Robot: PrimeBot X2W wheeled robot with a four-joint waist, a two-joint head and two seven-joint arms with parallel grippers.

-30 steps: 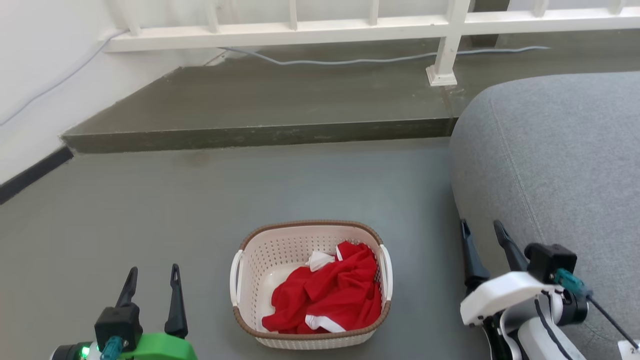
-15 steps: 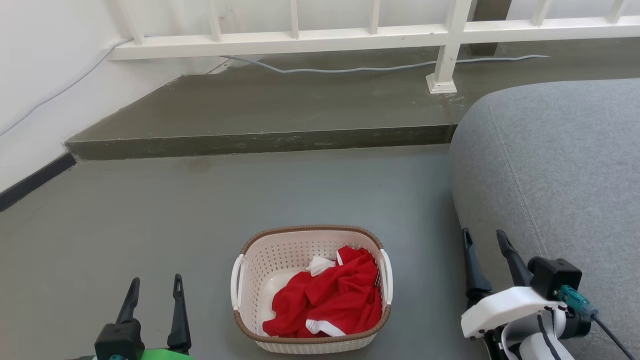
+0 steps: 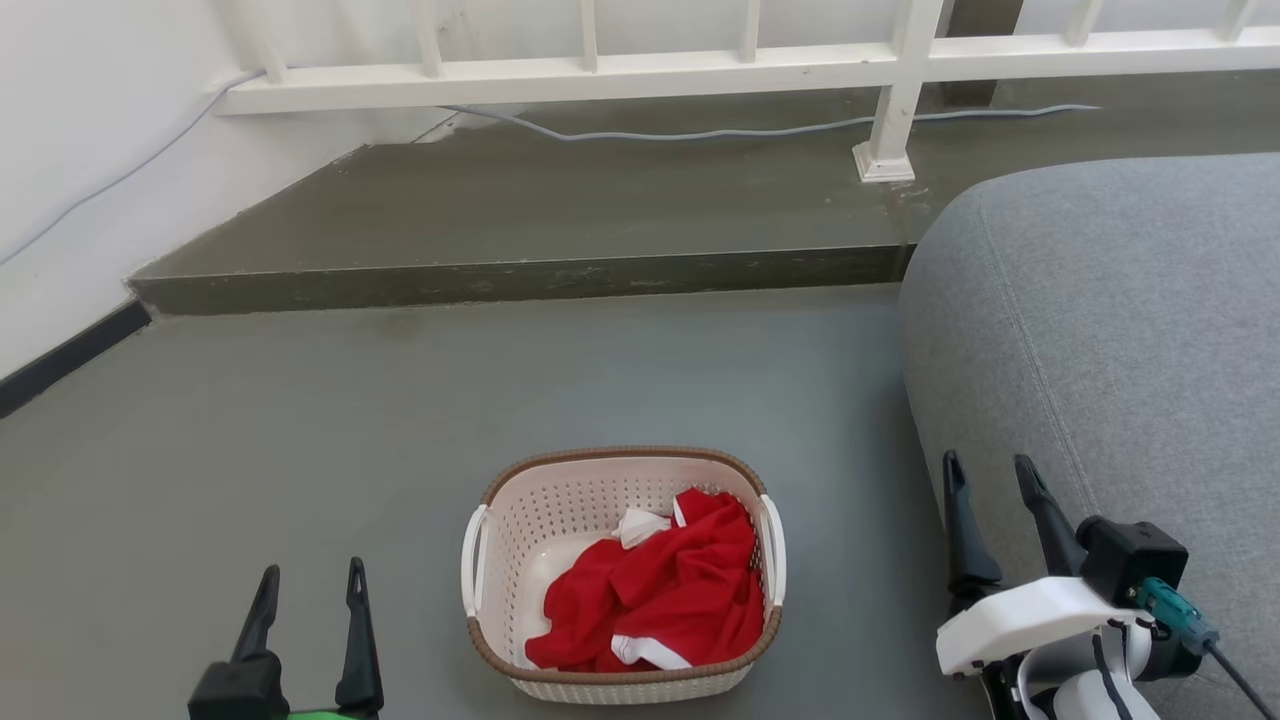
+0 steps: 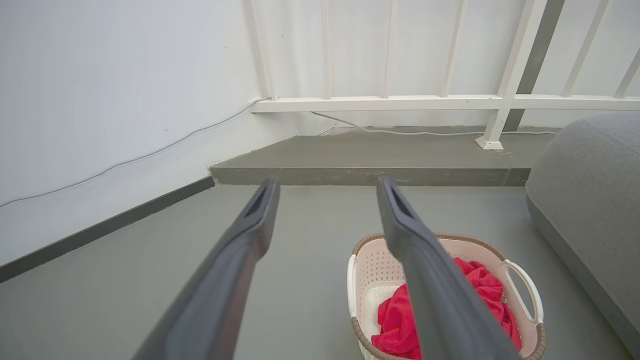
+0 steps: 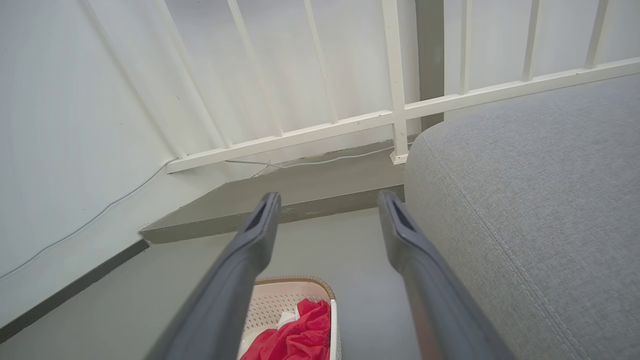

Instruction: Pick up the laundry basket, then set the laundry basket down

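Note:
The laundry basket (image 3: 530, 515), cream-white and perforated with a brown rim, stands on the grey floor at the bottom middle of the head view, holding red cloth (image 3: 660, 595). My left gripper (image 3: 312, 575) is open, empty, well to the basket's left. To the right of the basket, beside the sofa, my right gripper (image 3: 988, 470) is open and empty too. The left wrist view has the basket (image 4: 372, 260) low and right of my left gripper (image 4: 327, 182). In the right wrist view the basket (image 5: 280, 300) lies below my right gripper (image 5: 327, 197).
A grey sofa (image 3: 1120, 320) fills the right side, close to my right arm. A raised concrete step (image 3: 520, 275) crosses the floor ahead, with a white railing (image 3: 600, 70) and a grey cable (image 3: 700, 128) behind it. A white wall (image 3: 80, 160) runs along the left.
The head view has shifted a little. Both grippers sit lower in the picture, and the right one is further right. The basket stays on the floor.

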